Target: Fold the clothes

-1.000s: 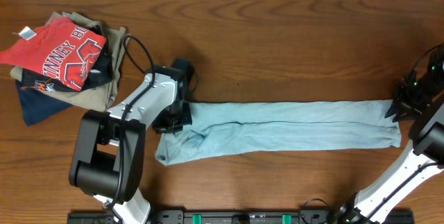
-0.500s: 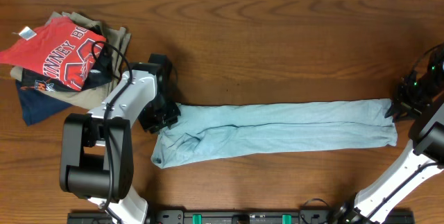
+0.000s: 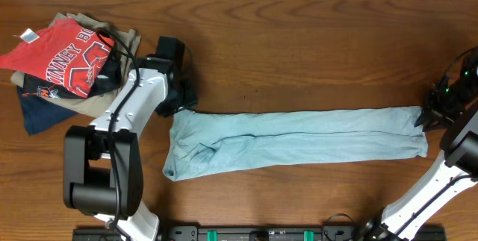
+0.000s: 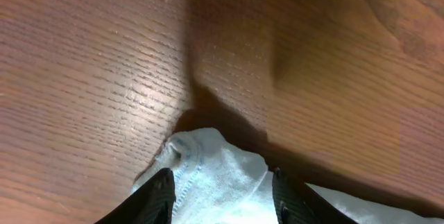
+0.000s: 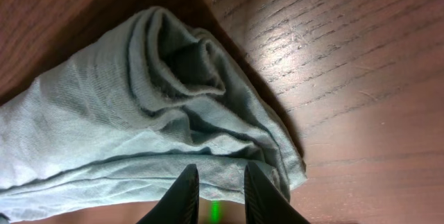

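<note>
The pale blue-grey T-shirt (image 3: 299, 133) lies folded into a long narrow band across the table's middle. My left gripper (image 3: 181, 107) is at its top left corner. In the left wrist view its fingers (image 4: 222, 197) are spread apart, with the shirt's corner (image 4: 208, 158) lying loose between them. My right gripper (image 3: 424, 118) is at the shirt's right end. In the right wrist view its fingers (image 5: 220, 191) sit close together on the bunched fabric (image 5: 139, 113).
A pile of folded garments (image 3: 67, 62), with a red lettered shirt on top of navy and khaki ones, sits at the back left, close to my left arm. The wooden table (image 3: 314, 47) extends behind the shirt.
My left gripper drew the shirt's left end leftward, then moved up off it toward the back. The shirt's left edge now lies flatter and straighter. The right gripper stayed put.
</note>
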Motion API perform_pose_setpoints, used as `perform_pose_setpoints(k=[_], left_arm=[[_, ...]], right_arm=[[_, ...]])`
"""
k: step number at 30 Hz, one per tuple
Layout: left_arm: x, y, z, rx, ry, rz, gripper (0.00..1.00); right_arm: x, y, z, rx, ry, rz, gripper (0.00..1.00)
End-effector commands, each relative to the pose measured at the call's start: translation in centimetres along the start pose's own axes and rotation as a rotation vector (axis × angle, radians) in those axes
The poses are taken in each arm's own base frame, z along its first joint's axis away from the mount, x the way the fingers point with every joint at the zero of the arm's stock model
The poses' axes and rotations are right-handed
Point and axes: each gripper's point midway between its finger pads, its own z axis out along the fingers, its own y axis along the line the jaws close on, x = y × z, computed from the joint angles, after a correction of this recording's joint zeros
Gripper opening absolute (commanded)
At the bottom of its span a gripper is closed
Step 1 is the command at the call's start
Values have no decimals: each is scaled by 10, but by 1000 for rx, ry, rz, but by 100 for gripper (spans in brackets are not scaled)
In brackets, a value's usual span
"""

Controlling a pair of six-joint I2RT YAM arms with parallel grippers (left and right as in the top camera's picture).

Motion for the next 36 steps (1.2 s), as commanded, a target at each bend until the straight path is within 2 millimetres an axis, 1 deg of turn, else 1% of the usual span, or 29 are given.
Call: perform_pose_setpoints(k=[1, 4, 5, 7, 8, 9, 10, 14, 20, 22, 25, 26, 27, 28, 30, 33, 34, 36], left_arm=[[1, 8, 14, -45, 27, 8, 47], [6, 11, 26, -65, 61, 8, 46], [6, 11, 27, -68, 66, 8, 38], [6, 13, 29, -75, 66, 7, 20], [5, 15, 29, -85, 60, 5, 13], [3, 17, 28, -92, 55, 3, 7], [2, 20, 28, -102, 52, -3, 6], [2, 42, 25, -152, 72, -79, 6], [10, 82, 11, -198, 153, -199, 7], [15, 90, 8, -191, 187, -231, 7], [24, 90, 6, -148, 247, -260, 7], [26, 86, 6, -122, 265, -256, 9], [29, 81, 5, -88, 282, -242, 14], [30, 74, 3, -46, 296, -224, 22], [29, 70, -1, -19, 289, -212, 33], [21, 68, -16, 2, 234, -191, 38], [17, 68, -25, 11, 201, -189, 41], [12, 67, -38, 27, 154, -185, 46]], right_arm=[[0, 1, -1, 4, -3, -12, 21], [0, 1, -1, 4, -3, -12, 21], [0, 1, -1, 4, -3, -12, 21], [0, 1, -1, 4, -3, -12, 21], [0, 1, -1, 4, -3, -12, 21], [0, 1, -1, 4, -3, -12, 21], [0, 1, -1, 4, -3, -12, 21], [1, 1, -1, 4, -2, -12, 21], [0, 1, -1, 4, -3, -11, 21], [-1, 1, -1, 4, -6, -10, 22], [-2, 1, -1, 4, -12, -9, 22], [-2, 1, -1, 4, -13, -9, 22], [-2, 1, -1, 4, -14, -9, 22], [-3, 1, -1, 3, -15, -9, 22], [-3, 2, -1, -1, -17, -11, 23], [-4, 8, -1, -36, -22, -35, 25], [-5, 12, -1, -61, -26, -53, 28], [-6, 16, -2, -86, -31, -77, 36]])
